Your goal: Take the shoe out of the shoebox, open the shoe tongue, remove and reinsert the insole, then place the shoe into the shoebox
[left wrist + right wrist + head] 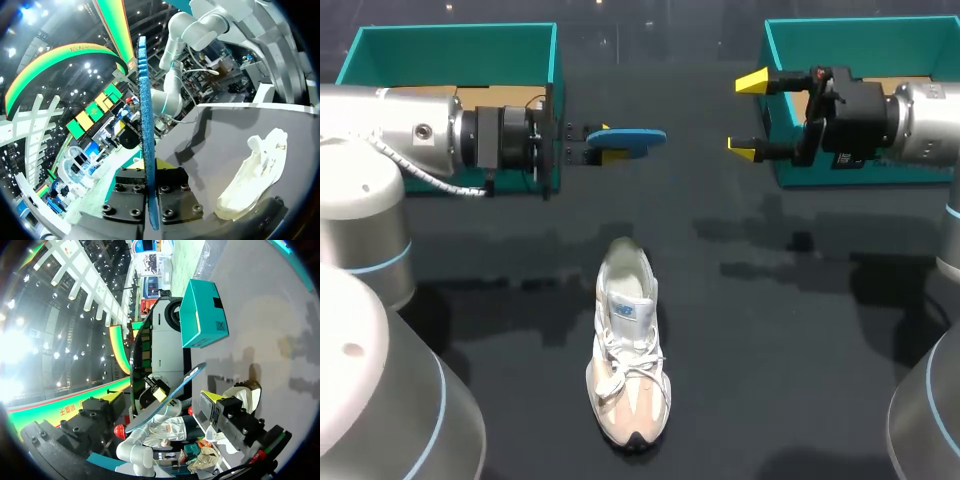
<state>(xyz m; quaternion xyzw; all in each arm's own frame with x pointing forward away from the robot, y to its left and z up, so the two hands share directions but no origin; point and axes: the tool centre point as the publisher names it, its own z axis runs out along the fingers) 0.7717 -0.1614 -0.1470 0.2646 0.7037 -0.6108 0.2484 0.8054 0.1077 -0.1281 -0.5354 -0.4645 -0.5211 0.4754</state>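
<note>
A white and beige shoe lies on the black table with its toe toward the front edge; it also shows in the left wrist view. My left gripper is shut on one side edge of a blue insole, held upright above the table. In the left wrist view the insole runs edge-on out from between the shut gripper. My right gripper faces it from the right, wide open and a short way off the insole's free edge. In the right wrist view the insole lies ahead of the open gripper.
A teal shoebox stands at the back left behind my left arm, seen too in the right wrist view. A second teal box stands at the back right behind my right arm.
</note>
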